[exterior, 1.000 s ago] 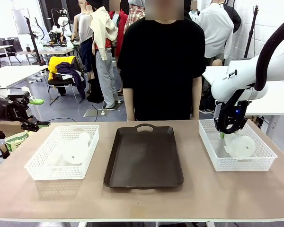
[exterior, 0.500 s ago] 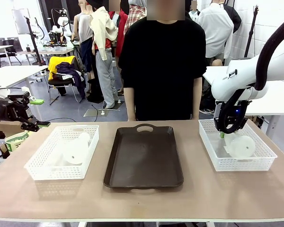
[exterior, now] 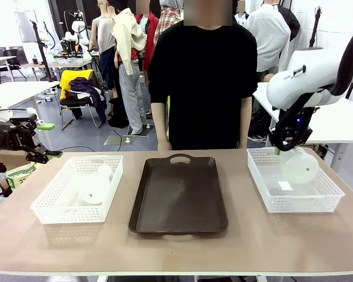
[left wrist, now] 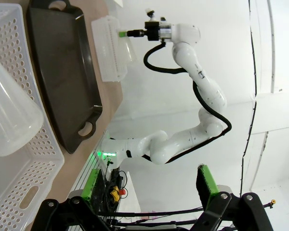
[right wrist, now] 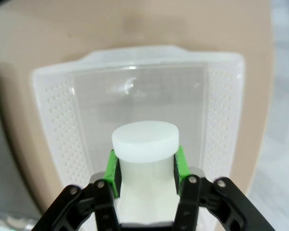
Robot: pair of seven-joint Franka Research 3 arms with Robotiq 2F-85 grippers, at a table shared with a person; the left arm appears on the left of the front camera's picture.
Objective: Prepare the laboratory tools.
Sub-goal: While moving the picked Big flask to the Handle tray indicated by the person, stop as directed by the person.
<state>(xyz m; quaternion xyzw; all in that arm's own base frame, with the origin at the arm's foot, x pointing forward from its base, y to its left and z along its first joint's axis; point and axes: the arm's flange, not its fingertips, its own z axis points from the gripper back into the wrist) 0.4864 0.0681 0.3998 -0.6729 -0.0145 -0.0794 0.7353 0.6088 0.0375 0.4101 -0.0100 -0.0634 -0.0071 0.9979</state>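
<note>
Frosted white plastic: in the front view the flask [exterior: 299, 167] hangs tilted just above the right basket [exterior: 326, 197], its neck pinched by the right gripper [exterior: 278, 151]. The other flask [exterior: 94, 188] lies on its side in the left basket [exterior: 47, 214]. The brown tray [exterior: 177, 200] between the baskets is bare, and the left gripper [exterior: 47, 141] sits off the table's left edge.

To my eye the job now is to carry the flask clear of the basket wall to the tray. It should be turned base-down before letting go, since on its side it would roll.

The left wrist view shows what the front barely does: that gripper's fingers are spread wide with nothing between them. The right wrist view shows both green pads [right wrist: 114, 168] squarely clamping the neck just under its lip.
</note>
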